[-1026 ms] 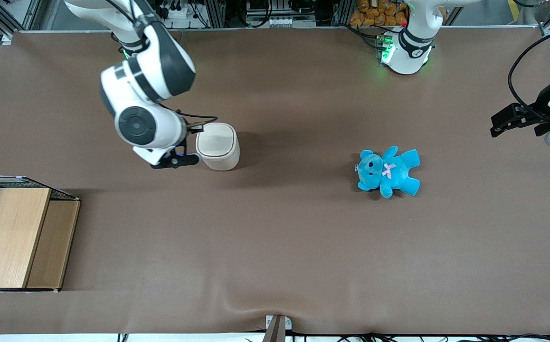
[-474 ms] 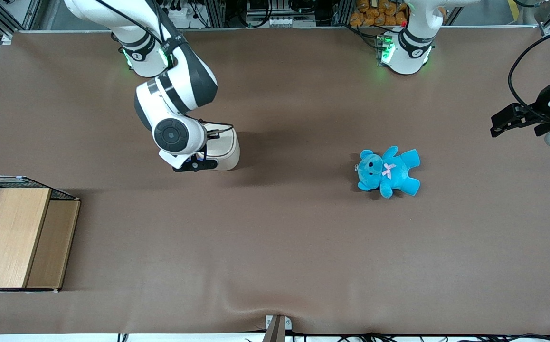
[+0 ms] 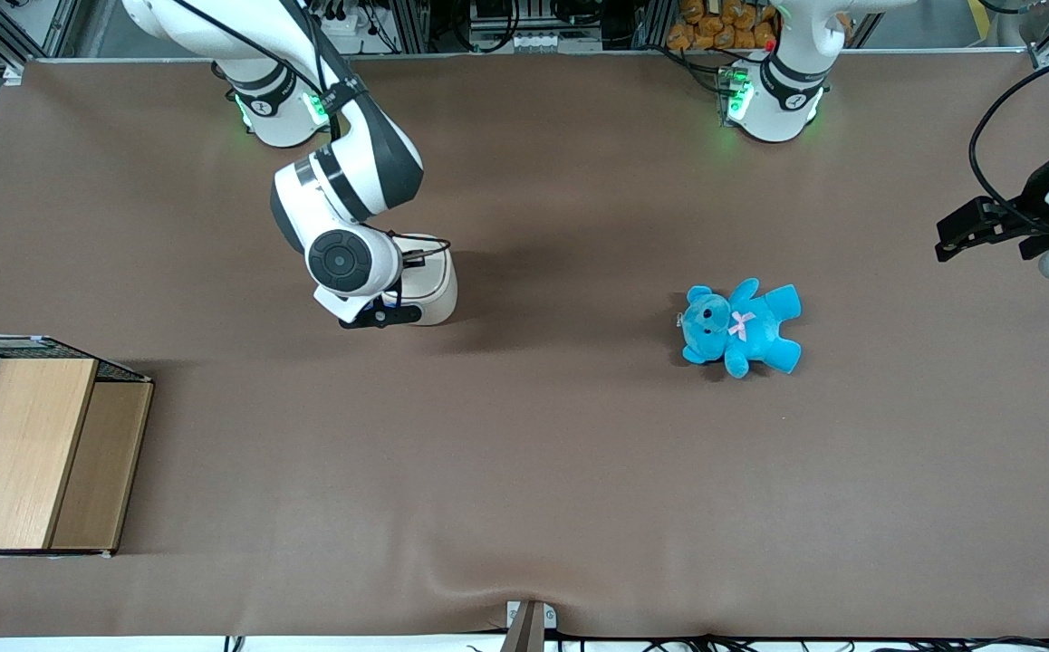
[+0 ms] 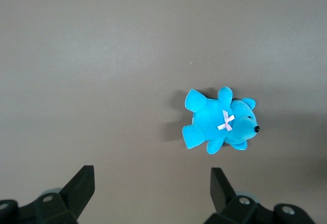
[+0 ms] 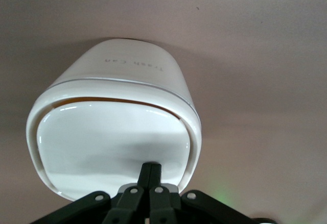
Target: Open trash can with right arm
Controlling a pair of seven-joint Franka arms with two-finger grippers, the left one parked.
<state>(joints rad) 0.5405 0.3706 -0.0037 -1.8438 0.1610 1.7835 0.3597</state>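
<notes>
The gripper (image 5: 150, 175), fingers pressed together and holding nothing, bears its tips on the lid edge of the trash can (image 5: 115, 127), which stands upright on the table (image 3: 579, 471) toward the working arm's end, well apart from the blue teddy bear (image 3: 740, 326). A dark gap along the lid's other edge suggests it is tipping, though this is hard to confirm. The pressing step seems in hand; next, the right arm (image 3: 343, 195) likely needs to push further down.

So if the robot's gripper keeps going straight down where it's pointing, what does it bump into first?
Most likely the flat lid of the trash can. The gripper sits right over that lid with its jaws shut together, tips at or just above the surface. Whether they already touch it is unclear.
</notes>
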